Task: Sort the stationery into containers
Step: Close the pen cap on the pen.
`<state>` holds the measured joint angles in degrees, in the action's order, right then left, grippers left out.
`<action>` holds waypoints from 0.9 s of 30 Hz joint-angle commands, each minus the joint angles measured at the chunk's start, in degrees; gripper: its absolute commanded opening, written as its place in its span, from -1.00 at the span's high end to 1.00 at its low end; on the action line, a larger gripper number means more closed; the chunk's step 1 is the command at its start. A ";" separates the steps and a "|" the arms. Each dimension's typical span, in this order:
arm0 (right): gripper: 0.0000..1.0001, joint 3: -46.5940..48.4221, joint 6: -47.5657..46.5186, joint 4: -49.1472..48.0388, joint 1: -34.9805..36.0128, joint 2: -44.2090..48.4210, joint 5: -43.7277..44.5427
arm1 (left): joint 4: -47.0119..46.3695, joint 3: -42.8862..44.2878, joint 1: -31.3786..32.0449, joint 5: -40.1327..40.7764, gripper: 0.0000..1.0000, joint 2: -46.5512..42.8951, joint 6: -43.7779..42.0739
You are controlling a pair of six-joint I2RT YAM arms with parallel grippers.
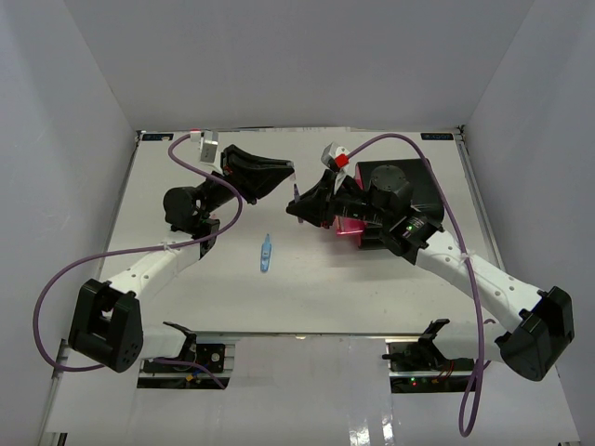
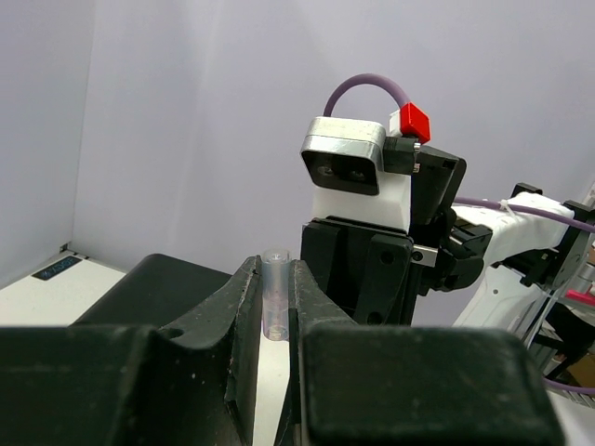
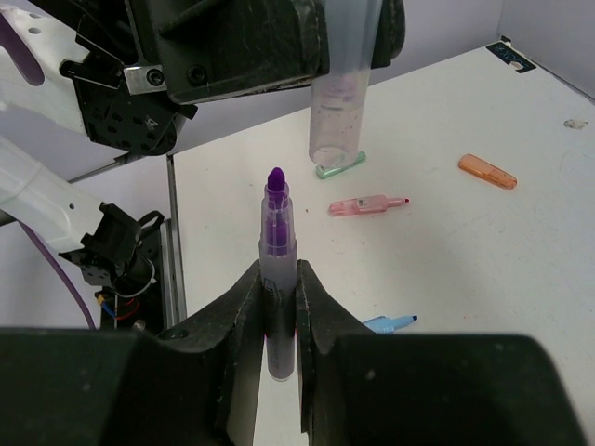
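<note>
Grippers meet at centre of the overhead frame, left gripper (image 1: 288, 174) above right gripper (image 1: 302, 206), pink drawer (image 1: 349, 229) just right. Left wrist view: jaws clamped on an upright clear cap (image 2: 275, 297). Right wrist view: jaws clenched on a purple highlighter (image 3: 277, 246), tip up, cap hanging just above-right; loose pens (image 3: 367, 204) on the white table (image 3: 446, 260).

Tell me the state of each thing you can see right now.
Purple marker: uncapped, upright, clamped in right gripper.
Clear cap: off, held in left gripper.
Pink pen: lying flat.
Orange piece: lying flat.
Light-blue piece: lying flat.
Pink drawer: seemingly pulled open.
</note>
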<state>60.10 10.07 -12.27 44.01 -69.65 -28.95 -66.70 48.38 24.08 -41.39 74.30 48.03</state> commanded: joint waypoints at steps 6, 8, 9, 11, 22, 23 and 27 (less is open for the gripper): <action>0.85 0.11 -0.22 -2.93 0.29 0.74 -0.41 | -1.68 1.19 -0.17 -1.06 0.95 -1.44 2.85; 0.85 0.11 -0.31 -2.76 0.29 0.57 -0.49 | -1.42 1.36 -0.17 -1.33 0.95 -1.44 3.38; 0.84 0.11 -0.31 -2.76 0.37 0.57 -0.49 | -1.24 1.37 -0.17 -1.50 0.95 -1.35 3.65; 0.85 0.20 -0.14 -2.76 0.29 0.65 -0.58 | -0.46 1.37 -0.17 -2.12 0.96 -1.44 4.18; 0.84 0.11 0.22 -2.67 0.29 0.92 -1.20 | 0.77 1.36 -0.17 -0.10 0.95 -2.85 4.44; 0.85 -0.06 0.31 -2.67 0.29 1.00 -1.20 | 0.95 1.45 -0.17 0.08 0.95 -2.85 4.01; 0.85 -0.24 0.48 -2.76 0.29 1.09 -1.28 | 1.39 2.33 -0.17 0.69 0.95 -2.67 3.91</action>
<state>60.10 10.13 -12.27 44.01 -69.65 -29.30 -65.73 48.51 24.08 -42.00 73.54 52.38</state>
